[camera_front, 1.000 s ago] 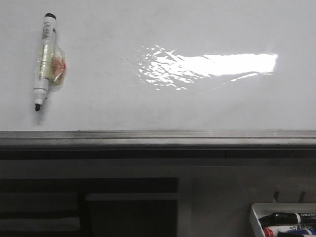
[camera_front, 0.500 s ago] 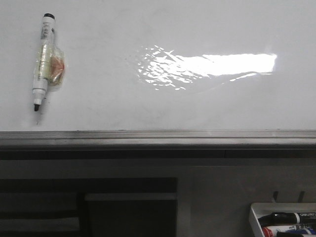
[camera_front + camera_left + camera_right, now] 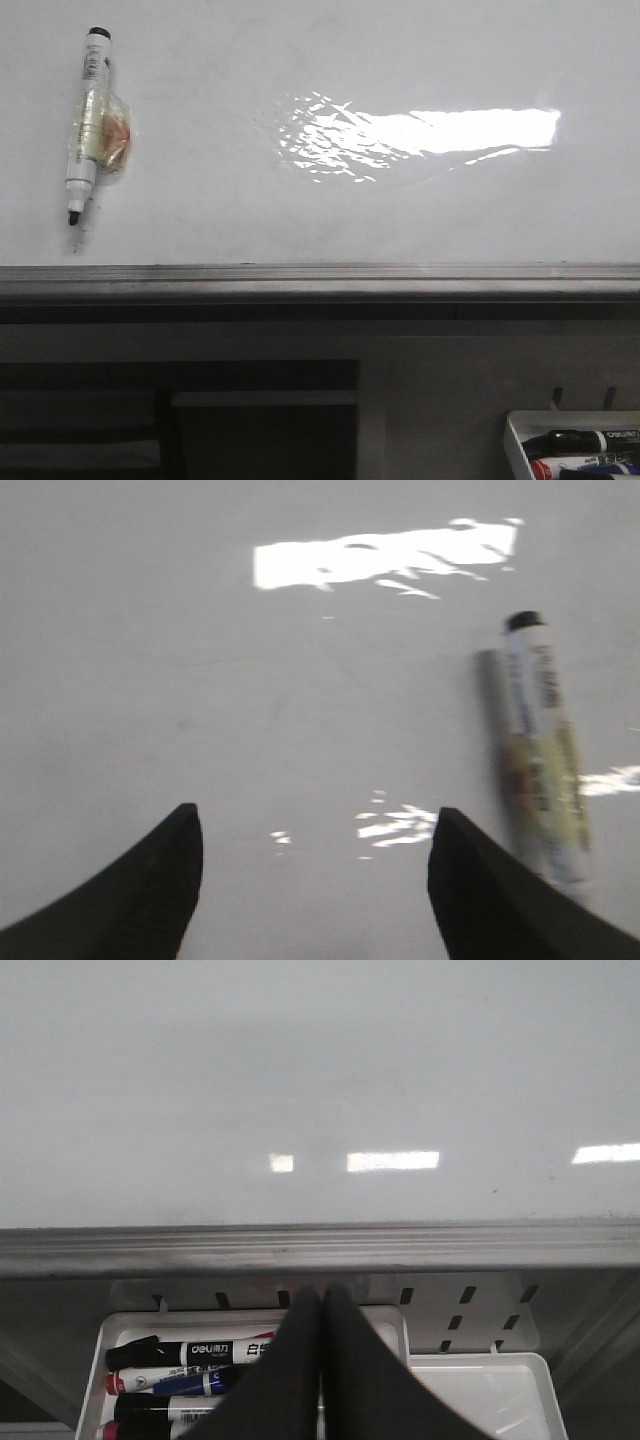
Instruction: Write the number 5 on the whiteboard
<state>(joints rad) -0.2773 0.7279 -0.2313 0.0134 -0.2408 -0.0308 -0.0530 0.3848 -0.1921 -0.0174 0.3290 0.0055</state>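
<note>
Left gripper [image 3: 315,885] spread wide beside the uncapped marker [image 3: 545,770], right gripper [image 3: 321,1360] pressed together over the tray [image 3: 480,1380], the whiteboard [image 3: 330,210] bears no 5 yet.

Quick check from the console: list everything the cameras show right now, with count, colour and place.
whiteboard: one, glossy white with glare, grey edge strip, no digit on it.
uncapped marker: one, white barrel, black tip, lying on the board's left part, wrapped in clear tape.
marker tray: one, white, below the board's edge at right.
tray markers: several, black, red and blue among them.
left gripper: open, over the board beside the marker.
right gripper: shut, empty, above the tray.
</note>
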